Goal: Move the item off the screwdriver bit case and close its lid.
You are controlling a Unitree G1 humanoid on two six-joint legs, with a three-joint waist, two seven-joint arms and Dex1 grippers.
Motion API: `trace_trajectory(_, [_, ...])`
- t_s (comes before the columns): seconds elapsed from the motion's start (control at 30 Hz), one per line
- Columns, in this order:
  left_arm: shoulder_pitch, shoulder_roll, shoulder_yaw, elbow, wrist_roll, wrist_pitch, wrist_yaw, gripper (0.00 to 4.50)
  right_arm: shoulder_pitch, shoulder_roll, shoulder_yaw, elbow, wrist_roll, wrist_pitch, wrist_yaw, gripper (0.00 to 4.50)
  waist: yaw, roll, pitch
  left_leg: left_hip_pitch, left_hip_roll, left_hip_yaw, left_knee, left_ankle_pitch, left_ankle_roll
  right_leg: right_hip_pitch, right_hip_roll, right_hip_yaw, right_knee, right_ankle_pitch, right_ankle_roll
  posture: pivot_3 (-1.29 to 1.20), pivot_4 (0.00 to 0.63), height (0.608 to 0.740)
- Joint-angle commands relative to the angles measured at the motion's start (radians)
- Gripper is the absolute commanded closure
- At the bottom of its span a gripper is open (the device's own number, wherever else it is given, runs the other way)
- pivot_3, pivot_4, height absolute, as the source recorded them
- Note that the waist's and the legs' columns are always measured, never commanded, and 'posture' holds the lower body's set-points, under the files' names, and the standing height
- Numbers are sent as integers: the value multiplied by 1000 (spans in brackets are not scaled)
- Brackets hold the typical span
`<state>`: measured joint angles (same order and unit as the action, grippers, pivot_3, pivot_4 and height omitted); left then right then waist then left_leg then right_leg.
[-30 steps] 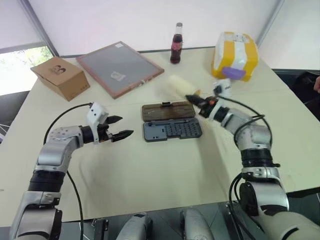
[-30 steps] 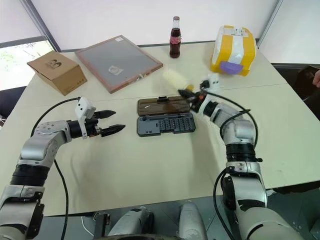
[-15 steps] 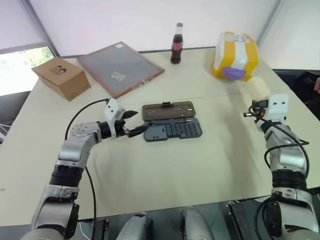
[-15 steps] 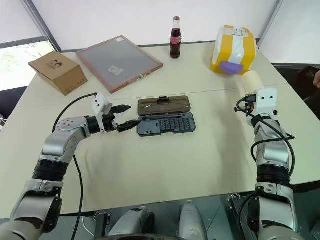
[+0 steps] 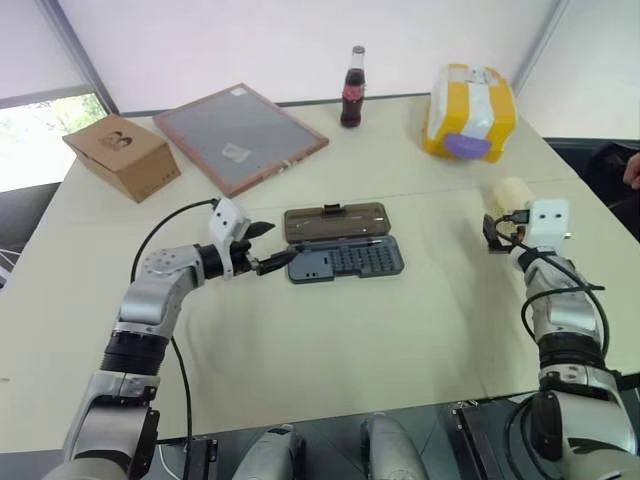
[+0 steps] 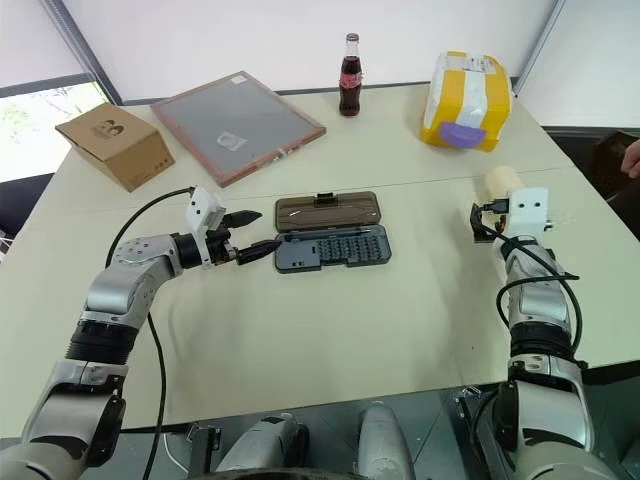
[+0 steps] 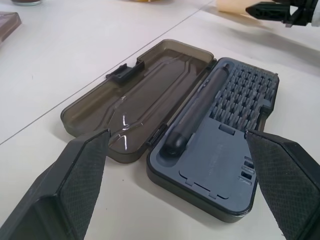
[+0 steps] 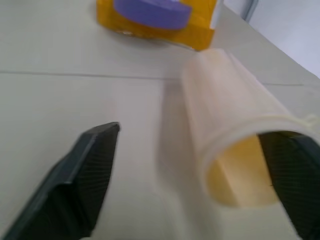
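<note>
The item (image 8: 227,150) looks blurred, one finger partly hidden behind it.

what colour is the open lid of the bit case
Smoky translucent brown lid, with a small dark latch tab at its edge; clearest in the left wrist view.

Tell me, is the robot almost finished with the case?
About halfway. Done: the cream roll is off the bit case and sits far over on the table, with the right gripper open around it. In hand: the open left gripper waits at the case's end. Left: the brown lid lies flat open and needs shutting.
</note>
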<state>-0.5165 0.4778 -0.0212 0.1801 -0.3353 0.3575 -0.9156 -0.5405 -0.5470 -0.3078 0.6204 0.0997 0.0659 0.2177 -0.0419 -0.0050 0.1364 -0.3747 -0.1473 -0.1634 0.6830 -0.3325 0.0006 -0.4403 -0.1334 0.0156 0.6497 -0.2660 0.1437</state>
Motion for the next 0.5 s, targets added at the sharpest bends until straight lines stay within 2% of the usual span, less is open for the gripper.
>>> trace_trajectory(0.03, [0, 13, 32, -29, -9, -21, 1, 0, 69, -51, -26, -221, 10, 145, -14, 73, 2, 0, 0, 0, 0, 0, 0, 0, 0, 0, 0, 0, 0, 0, 0, 0, 150, 740])
trace_trajectory(0.1, [5, 21, 39, -30, -10, -24, -1, 0, 156, -59, -47, -425, 51, 324, -9, 73, 4, 1, 0, 0, 0, -1, 0, 0, 0, 0, 0, 0, 0, 0, 0, 0, 150, 740])
trace_trajectory(0.2, [3, 29, 50, -15, -9, -30, 2, 0, 320, -7, -127, -868, 231, 643, -18, 73, 8, 2, 0, -1, 0, -1, 0, 0, 0, 0, 0, 1, 0, 0, 0, 0, 150, 740])
trace_trajectory(0.27, [-7, 27, 51, 10, -3, -46, 4, 0, 390, 1, -130, -1051, 313, 771, -1, 73, 9, 2, 0, -1, 1, -2, 0, 0, 0, 0, 0, 1, 0, 0, 0, 0, 150, 740])
trace_trajectory(0.37, [-55, 14, 42, 90, 20, -92, 4, 0, 420, -12, -125, -1186, 358, 858, 4, 73, 15, 2, 0, 0, 0, -1, 1, 0, 0, 2, 0, 1, -1, 0, 0, 0, 150, 740])
trace_trajectory(0.5, [-177, -7, 16, 272, 71, -197, -25, 0, 351, -16, -138, -1215, 414, 933, 8, 73, 39, 2, 0, 0, -1, 0, 3, 0, 0, 3, 0, 1, -1, 0, 0, 0, 150, 740])
